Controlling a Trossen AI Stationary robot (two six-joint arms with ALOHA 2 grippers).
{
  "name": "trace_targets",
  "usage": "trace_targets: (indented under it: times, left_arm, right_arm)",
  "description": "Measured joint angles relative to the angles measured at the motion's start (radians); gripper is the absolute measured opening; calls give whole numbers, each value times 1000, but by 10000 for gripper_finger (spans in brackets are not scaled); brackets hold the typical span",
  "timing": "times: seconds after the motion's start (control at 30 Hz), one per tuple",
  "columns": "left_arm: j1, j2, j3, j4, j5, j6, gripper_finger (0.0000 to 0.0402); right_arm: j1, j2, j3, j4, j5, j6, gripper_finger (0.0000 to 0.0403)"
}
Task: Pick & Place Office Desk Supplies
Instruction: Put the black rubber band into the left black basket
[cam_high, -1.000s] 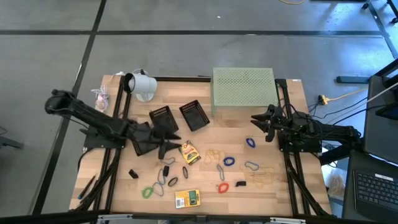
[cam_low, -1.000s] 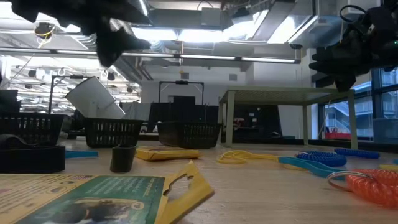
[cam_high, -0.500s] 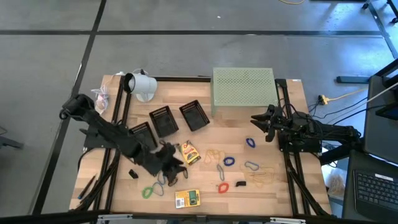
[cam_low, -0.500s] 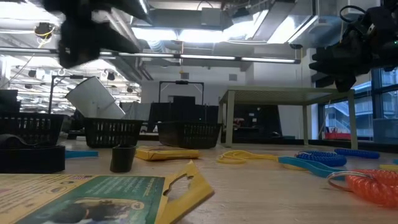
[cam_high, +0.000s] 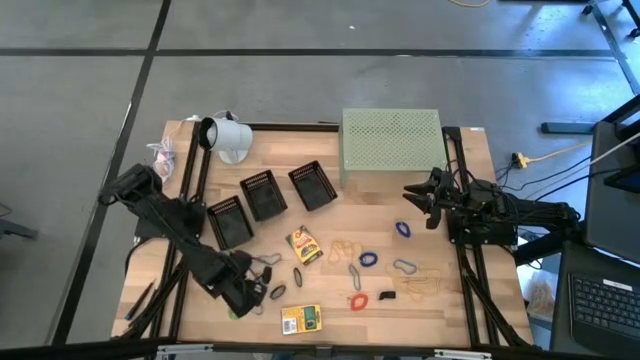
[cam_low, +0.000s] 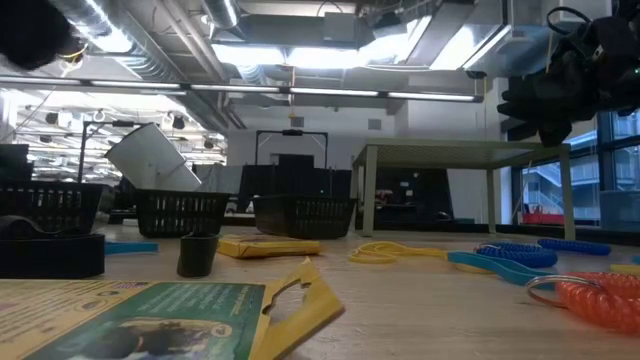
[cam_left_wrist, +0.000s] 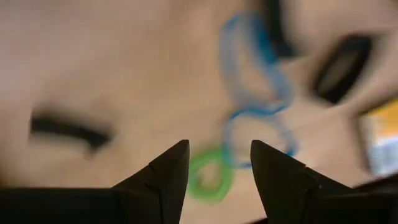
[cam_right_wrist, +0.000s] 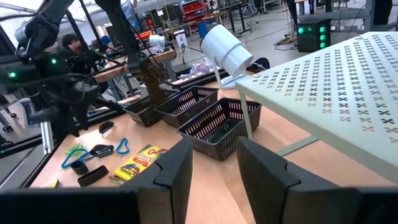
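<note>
Lowered left hand straddles green rubber band.

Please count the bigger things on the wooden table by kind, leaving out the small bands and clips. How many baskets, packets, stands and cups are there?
Black plastic mesh baskets: 3
Yellow printed packets: 2
Pale green perforated stand: 1
White cup-like object: 1
Total: 7

No wording can be read anywhere. Print is seen on the yellow packet beside the black baskets, but it is perhaps too small to be made out.
</note>
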Motion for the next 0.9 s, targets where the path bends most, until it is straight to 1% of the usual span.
trace_targets:
  times: [0.07,0.13,0.33,0.53,0.63,0.73,0.8,0.9]
  left_arm:
    - [-18,23,0,-15,77,-78,166]
    - [-33,46,0,-20,124,-115,166]
    - [-49,82,0,-83,133,-133,166]
    - [-47,89,-1,-221,216,-173,166]
    - [-47,89,-3,-260,201,-187,166]
    - [-42,89,-4,-252,139,-186,166]
    - [-38,89,-4,-252,116,-186,166]
    - [-29,89,-4,-252,110,-185,166]
  right_arm:
    - [0,0,0,0,0,0,131]
    - [0,0,0,-1,0,-2,131]
    - [0,0,0,-1,12,-43,131]
    - [0,0,0,-3,68,-45,131]
    - [0,0,0,-4,71,-45,131]
    - [0,0,0,-6,72,-45,131]
    - [0,0,0,-6,72,-45,131]
    - [0,0,0,-6,71,-44,131]
